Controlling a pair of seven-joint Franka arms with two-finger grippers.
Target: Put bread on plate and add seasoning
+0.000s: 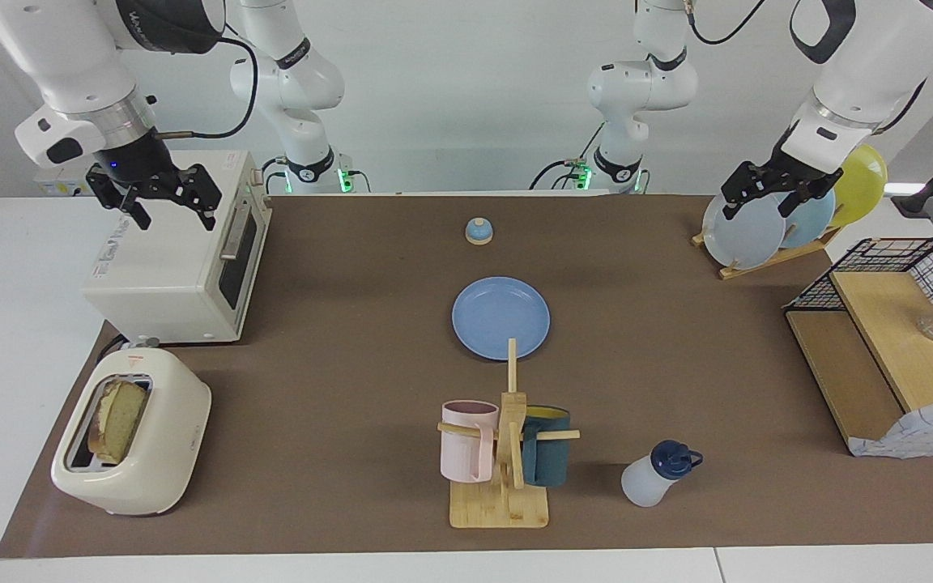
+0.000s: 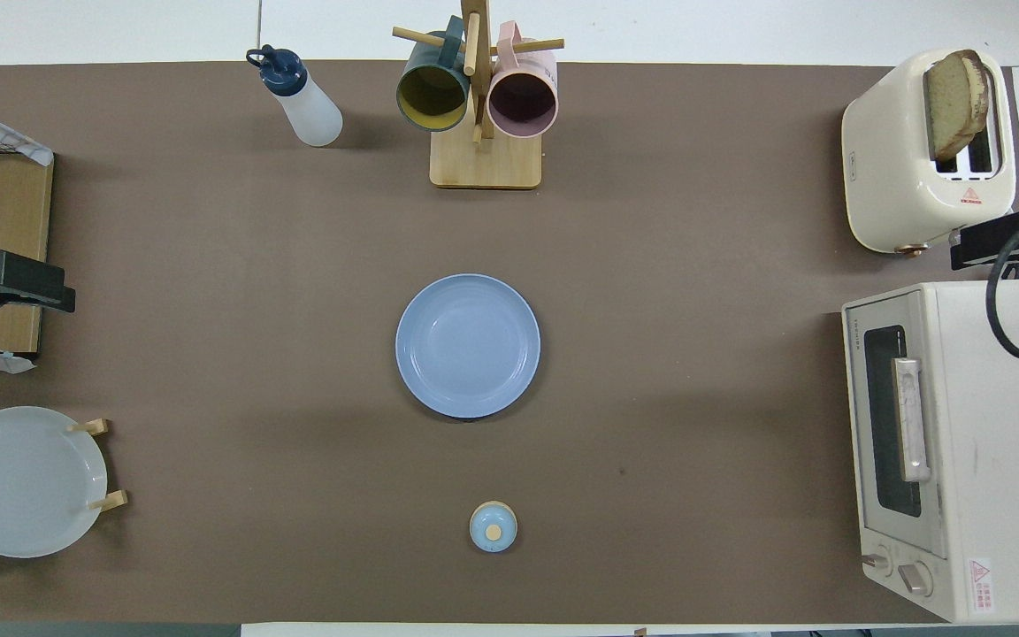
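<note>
- Bread point(image 1: 118, 419): square pale-tan toast slice with a brown crust, upright in the cream toaster point(image 1: 133, 437) at the right arm's end. Judged light, crumbly; pinch the exposed top edge gently.
- Round flat blue plate point(image 1: 501, 317): mid-table, bare.
- Seasoning point(image 1: 658, 475): translucent white plastic bottle with a navy cap, beside the mug rack point(image 1: 507, 441). Probably slick; grip mid-body.
- Right gripper point(image 1: 173, 209): fingers spread, over the white oven point(image 1: 177, 257).
- Left gripper point(image 1: 760, 201): spread, empty, near the wooden crate.

The plate point(image 1: 500, 317) is medium blue and plain. The bread point(image 1: 117, 420) is pale yellow-tan with a darker brown crust, and the toaster point(image 1: 133, 437) is cream. The bottle point(image 1: 655, 476) is milky white with a navy cap. One mug point(image 1: 467, 441) is pink, the other mug point(image 1: 547, 456) dark teal with yellow inside. The table cover point(image 1: 337, 340) is brown.
</note>
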